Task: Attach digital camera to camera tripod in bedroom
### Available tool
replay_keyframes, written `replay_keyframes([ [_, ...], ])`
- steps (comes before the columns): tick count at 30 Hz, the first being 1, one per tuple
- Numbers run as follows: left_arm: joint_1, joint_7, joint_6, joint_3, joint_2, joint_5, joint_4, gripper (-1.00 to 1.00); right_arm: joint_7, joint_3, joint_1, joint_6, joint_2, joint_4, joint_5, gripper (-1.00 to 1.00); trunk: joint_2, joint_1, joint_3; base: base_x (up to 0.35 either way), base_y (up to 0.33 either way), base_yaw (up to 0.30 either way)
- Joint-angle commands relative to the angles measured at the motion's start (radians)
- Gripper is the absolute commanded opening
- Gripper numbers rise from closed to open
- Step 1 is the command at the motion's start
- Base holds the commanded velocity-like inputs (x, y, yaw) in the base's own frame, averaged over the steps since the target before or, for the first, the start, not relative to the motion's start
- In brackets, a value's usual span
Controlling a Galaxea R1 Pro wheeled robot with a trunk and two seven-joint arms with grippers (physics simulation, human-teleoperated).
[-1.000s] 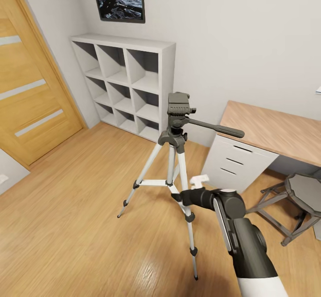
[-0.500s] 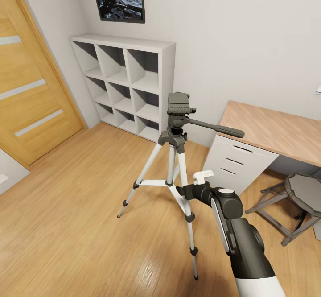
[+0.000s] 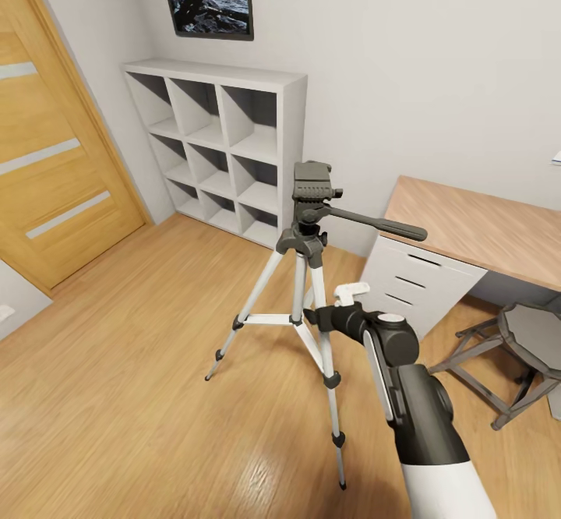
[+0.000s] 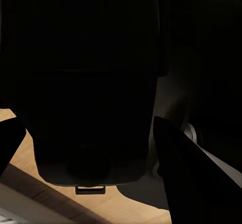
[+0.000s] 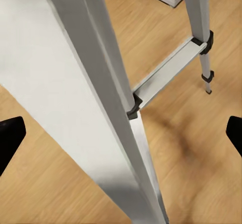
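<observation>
Mostly dark left wrist view; camera tripod [image 3: 310,248] leg tops cropped.

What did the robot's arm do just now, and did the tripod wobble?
The right arm rose and slid a little toward the robot's left, closer to the camera tripod. Its jaws stand wide open on either side of a silver leg, gripping nothing. The tripod stayed put, and so did the shelf, desk and stool.

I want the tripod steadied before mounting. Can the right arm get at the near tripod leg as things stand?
Probably yes: the right gripper sits beside the camera tripod's near leg, jaws spread wide, with the leg between them.
</observation>
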Motion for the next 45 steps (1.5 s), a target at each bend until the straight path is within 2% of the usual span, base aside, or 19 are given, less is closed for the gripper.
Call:
replay_keyframes([
  [1, 0.000, 0.001, -0.001, 0.008, 0.000, -0.002, 0.000, -1.00, 0.008, 0.000, -0.003, 0.004, 0.002, -0.001, 0.010, 1.00, -0.002, 0.000, -0.002, 0.000, 0.000, 0.000],
  [6, 0.000, 0.001, -0.001, 0.008, 0.000, -0.002, 0.001, -1.00, 0.008, 0.000, -0.015, 0.003, 0.012, 0.003, 0.006, 1.00, -0.002, 0.000, -0.002, 0.000, 0.000, 0.000],
  [9, 0.000, 0.001, -0.001, 0.008, 0.000, -0.002, 0.001, -1.00, 0.008, 0.000, -0.063, -0.027, 0.012, 0.055, 0.005, 1.00, -0.002, 0.000, -0.002, 0.000, 0.000, 0.000],
  [12, 0.000, 0.001, -0.001, 0.008, 0.000, -0.002, 0.001, -1.00, 0.008, 0.000, -0.081, -0.051, 0.012, 0.083, 0.006, 1.00, -0.002, 0.000, -0.002, 0.000, 0.000, 0.000],
  [24, 0.000, 0.002, -0.003, 0.008, 0.000, -0.002, 0.001, -1.00, 0.008, -0.002, -0.094, -0.070, 0.012, 0.106, 0.008, 1.00, -0.002, 0.000, -0.002, 0.000, 0.000, 0.000],
  [25, 0.000, 0.002, -0.003, 0.008, 0.000, -0.002, 0.001, -1.00, 0.008, -0.002, -0.094, -0.070, 0.012, 0.106, 0.008, -1.00, -0.002, 0.000, -0.002, 0.000, 0.000, 0.000],
  [45, 0.000, 0.011, -0.006, 0.005, 0.001, -0.012, -0.002, -1.00, 0.010, -0.001, -0.094, -0.073, 0.012, 0.094, 0.019, -1.00, -0.002, 0.000, -0.002, 0.000, 0.000, 0.000],
])
